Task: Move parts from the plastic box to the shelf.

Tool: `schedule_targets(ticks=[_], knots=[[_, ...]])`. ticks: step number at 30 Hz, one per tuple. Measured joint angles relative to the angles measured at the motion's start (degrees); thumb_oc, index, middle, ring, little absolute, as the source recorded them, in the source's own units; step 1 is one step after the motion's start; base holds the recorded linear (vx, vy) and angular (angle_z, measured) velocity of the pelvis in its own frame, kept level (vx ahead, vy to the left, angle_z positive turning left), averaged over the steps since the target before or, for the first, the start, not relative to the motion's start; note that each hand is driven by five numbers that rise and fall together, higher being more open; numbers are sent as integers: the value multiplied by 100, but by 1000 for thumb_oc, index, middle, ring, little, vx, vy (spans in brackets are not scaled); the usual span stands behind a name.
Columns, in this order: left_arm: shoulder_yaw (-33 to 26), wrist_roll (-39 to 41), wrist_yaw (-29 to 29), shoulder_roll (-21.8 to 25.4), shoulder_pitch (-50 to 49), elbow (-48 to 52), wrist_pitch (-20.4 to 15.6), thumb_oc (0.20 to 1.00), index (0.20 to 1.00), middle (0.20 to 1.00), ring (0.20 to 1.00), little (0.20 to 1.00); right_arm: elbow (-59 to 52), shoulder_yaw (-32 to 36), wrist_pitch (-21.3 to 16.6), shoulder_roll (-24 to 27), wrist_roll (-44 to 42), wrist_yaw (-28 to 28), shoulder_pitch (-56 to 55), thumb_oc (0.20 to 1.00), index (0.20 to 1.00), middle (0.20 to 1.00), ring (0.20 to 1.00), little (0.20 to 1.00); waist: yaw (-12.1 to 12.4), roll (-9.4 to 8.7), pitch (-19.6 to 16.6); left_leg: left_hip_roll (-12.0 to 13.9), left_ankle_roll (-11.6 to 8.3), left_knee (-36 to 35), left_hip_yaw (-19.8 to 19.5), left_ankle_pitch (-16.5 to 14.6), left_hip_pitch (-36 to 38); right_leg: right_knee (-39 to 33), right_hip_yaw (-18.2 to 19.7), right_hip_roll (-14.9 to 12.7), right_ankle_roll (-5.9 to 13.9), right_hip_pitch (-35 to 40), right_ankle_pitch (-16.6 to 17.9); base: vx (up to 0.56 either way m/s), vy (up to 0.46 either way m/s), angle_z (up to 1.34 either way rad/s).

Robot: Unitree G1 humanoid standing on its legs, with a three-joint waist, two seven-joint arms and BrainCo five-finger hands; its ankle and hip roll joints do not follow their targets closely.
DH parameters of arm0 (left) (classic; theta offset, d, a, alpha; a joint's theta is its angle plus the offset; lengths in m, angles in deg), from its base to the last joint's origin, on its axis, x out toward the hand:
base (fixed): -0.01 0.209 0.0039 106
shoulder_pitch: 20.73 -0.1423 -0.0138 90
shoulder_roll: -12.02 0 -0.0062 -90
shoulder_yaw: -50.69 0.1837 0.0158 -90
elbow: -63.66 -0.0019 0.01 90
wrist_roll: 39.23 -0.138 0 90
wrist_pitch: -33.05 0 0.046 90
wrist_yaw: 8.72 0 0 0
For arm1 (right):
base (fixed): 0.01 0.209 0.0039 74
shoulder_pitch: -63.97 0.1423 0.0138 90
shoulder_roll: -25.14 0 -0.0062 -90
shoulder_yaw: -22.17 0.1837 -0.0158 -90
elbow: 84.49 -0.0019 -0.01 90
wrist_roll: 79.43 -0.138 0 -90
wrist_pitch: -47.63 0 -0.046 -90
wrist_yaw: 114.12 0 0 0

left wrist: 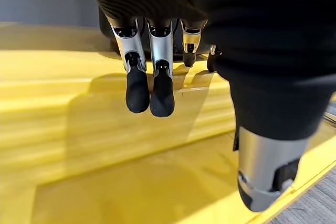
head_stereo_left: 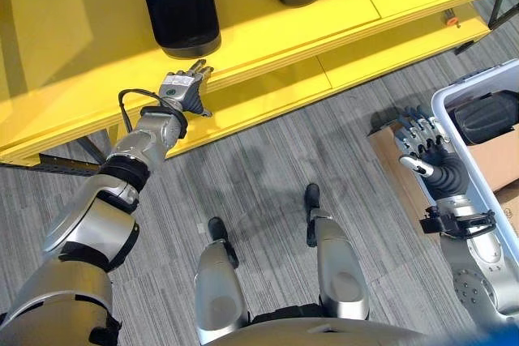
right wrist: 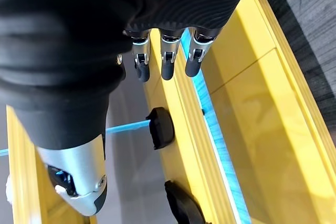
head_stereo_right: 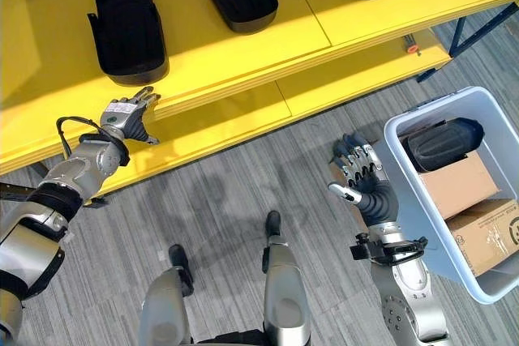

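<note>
Black parts (head_stereo_right: pixel 127 26) rest on yellow shelf (head_stereo_right: pixel 243 54) at 12 o'clock; another (head_stereo_right: pixel 442 143) in plastic box (head_stereo_right: pixel 405 200) at 3 o'clock. Left hand (head_stereo_right: pixel 128 117) relaxed, empty, at shelf edge. Right hand (head_stereo_right: pixel 361 172) relaxed, empty, beside box. Carton (head_stereo_right: pixel 485 232) print unreadable.

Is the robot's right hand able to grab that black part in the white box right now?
Probably yes. The right hand hangs open just outside the plastic box, and the black part lies uncovered on top of cardboard boxes. Only the box's wall stands between them.

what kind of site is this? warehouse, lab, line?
Probably a workshop or parts-storage area: a yellow wooden shelf carrying matching black moulded parts, a pale grey plastic box holding another black part and cardboard boxes, and grey carpet flooring.
</note>
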Motion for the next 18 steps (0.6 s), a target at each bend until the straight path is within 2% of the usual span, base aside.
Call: schedule_targets(ticks=[4, 18], knots=[[101, 56, 27, 11, 412, -294, 22, 1000, 1000, 1000, 1000, 1000, -83, -33, -3, 239, -59, 17, -19, 1000, 1000, 1000, 1000, 1000, -94, -58, 30, 26, 13, 163, -12, -63, -206, 34, 14, 9, 1, -149, 7, -2, 4, -1], [246, 272, 27, 66, 995, -679, 62, 1000, 1000, 1000, 1000, 1000, -233, -35, -5, 282, -220, 67, -50, 1000, 1000, 1000, 1000, 1000, -234, -225, -1, 83, 24, 572, -1, -248, -520, 65, 64, 69, 21, -338, 61, 8, 6, -2]])
